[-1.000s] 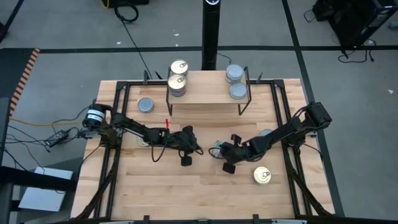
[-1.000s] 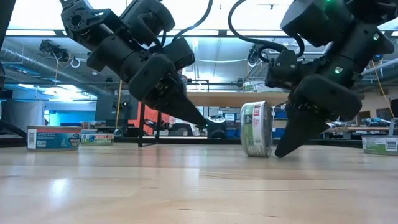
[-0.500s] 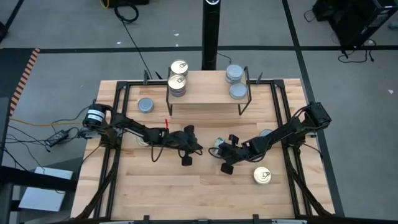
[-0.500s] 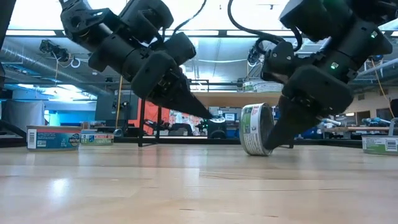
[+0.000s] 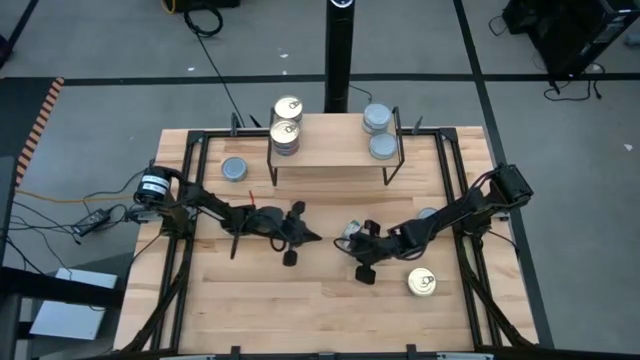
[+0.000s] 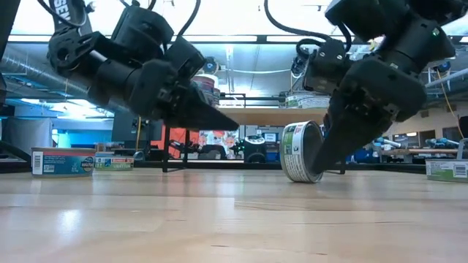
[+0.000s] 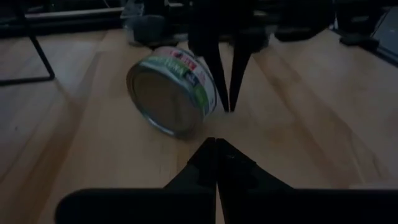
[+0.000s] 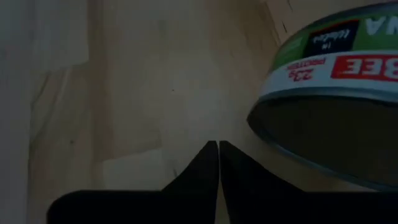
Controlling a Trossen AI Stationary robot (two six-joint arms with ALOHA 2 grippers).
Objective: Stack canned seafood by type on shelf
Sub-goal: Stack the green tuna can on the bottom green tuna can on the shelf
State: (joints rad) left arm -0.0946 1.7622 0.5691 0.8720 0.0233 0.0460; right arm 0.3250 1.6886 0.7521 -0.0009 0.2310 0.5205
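Centrally, a green-labelled tin [image 6: 301,151] is seen standing on edge on the table [image 5: 320,300], touched by the right gripper [image 6: 320,162] with fingers pressed together, left gripper [image 6: 223,126] also closed, empty, just beside, shelf [image 5: 333,153] well behind.

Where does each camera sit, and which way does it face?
High: overhead, looking straight down; both arms, shelf.
Low: tabletop level, looking across; left gripper, right gripper hang in.
Left wrist: on left arm, past own fingers toward tin on edge.
Right wrist: on right arm, own fingers, same tin close.
Shared: all show that tin.
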